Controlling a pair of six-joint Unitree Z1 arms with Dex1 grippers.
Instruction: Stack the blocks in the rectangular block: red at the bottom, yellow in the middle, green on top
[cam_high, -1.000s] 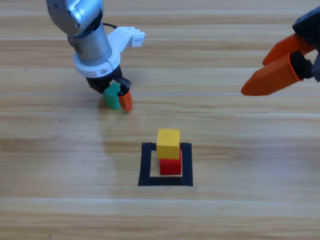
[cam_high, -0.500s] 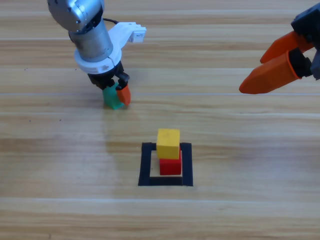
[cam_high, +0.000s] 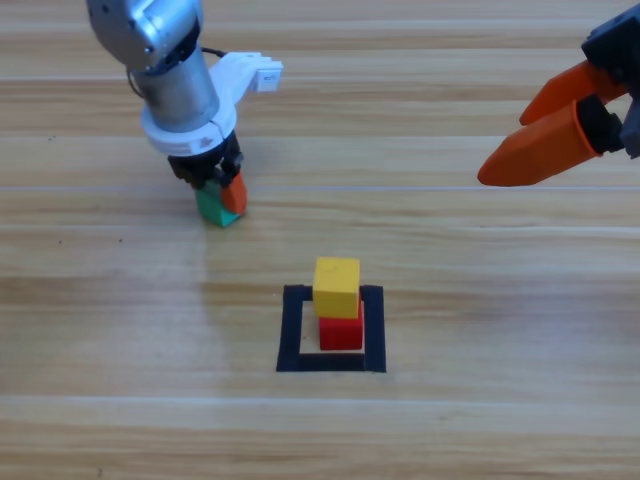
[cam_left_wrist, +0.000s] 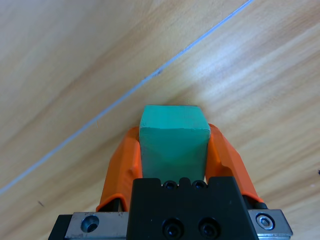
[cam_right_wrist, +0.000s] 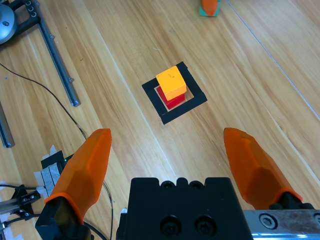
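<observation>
Stacking is sitting two thirds complete, judging by how the cubes are lying. The red cube is resting inside the black tape outline on the counter, and the yellow cube is standing on top of it, a little turned against the red one.

The green cube is the only piece left. The left pincer is clamping it from two sides, up and to the left of the outline and well apart from the stack. In the left wrist view the green cube is filling the space between both orange jaws; whether it is touching the wood I cannot tell.

The right pincer is waiting at the upper right edge, with its jaws spread wide and nothing between them.

What is remaining, I think, is carrying the green cube over and placing it on the yellow one.
</observation>
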